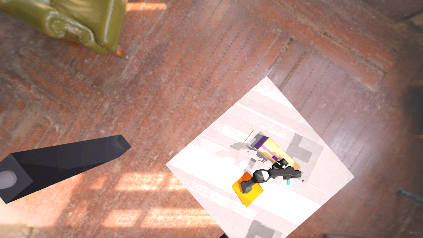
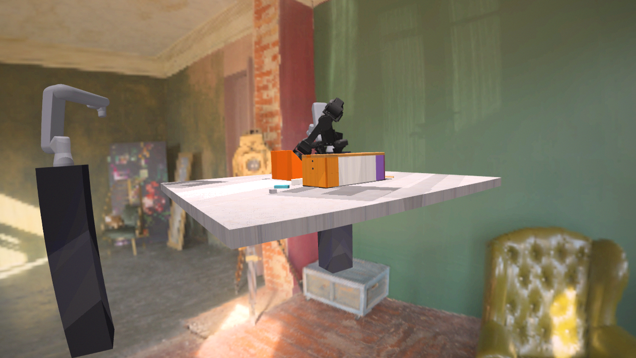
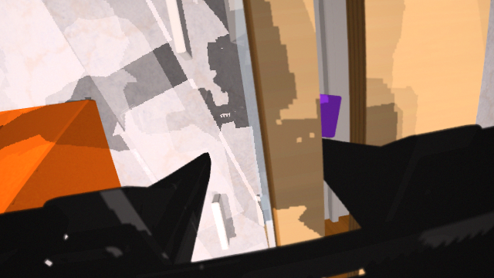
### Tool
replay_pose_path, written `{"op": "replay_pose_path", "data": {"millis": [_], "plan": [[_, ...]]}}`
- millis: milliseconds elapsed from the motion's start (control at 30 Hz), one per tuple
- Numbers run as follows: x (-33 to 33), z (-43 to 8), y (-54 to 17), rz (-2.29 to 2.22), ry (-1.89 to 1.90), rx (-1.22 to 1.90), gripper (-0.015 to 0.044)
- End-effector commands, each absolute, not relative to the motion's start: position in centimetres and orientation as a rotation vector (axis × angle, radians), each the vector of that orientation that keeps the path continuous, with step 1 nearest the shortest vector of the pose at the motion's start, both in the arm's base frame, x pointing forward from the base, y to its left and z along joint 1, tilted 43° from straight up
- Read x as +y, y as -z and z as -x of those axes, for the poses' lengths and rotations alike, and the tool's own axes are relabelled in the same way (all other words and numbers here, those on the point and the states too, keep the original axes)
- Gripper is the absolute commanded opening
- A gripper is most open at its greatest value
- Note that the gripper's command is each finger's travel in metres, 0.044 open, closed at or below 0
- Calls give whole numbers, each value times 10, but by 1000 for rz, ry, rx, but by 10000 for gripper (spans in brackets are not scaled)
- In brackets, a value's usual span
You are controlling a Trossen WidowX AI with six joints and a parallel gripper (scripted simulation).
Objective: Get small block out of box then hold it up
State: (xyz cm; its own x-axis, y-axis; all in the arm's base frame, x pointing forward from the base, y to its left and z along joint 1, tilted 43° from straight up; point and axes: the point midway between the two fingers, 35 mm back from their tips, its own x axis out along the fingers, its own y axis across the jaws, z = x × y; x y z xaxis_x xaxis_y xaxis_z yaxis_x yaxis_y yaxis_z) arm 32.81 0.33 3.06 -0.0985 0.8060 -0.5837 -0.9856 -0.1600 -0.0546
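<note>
The small purple block (image 1: 275, 158) (image 3: 331, 116) lies on the grey shelf (image 3: 336, 46) inside the long box (image 1: 280, 148) (image 2: 356, 170) (image 3: 424, 58). It shows through the slot in the box's tan top, in the wrist view just beyond the right fingertip. One end of the box is purple (image 1: 261, 141) (image 2: 379, 167), the other orange (image 2: 319, 171). In the wrist view the shelf stops short of an orange-brown area near the bottom. My gripper (image 3: 255, 149) is open and empty at the box, one fingertip on the clear front's side and one over the slot. Fingertip contact is unclear.
An orange-yellow block-like body (image 1: 251, 195) (image 2: 280, 164) (image 3: 77, 143) stands by the arm's base. White bars (image 3: 177, 27) lie before the box. A teal bar (image 1: 288, 181) (image 2: 281, 186) and a small grey cube (image 1: 302, 180) (image 2: 273, 191) lie off its orange end.
</note>
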Motion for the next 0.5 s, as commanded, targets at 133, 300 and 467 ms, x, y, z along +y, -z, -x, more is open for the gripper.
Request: {"op": "replay_pose_path", "data": {"millis": [133,300,467], "plan": [[13,-326,-39,571,-1650,411,400],[5,-329,-31,571,-1650,411,400],[4,-329,-31,571,-1650,411,400]]}}
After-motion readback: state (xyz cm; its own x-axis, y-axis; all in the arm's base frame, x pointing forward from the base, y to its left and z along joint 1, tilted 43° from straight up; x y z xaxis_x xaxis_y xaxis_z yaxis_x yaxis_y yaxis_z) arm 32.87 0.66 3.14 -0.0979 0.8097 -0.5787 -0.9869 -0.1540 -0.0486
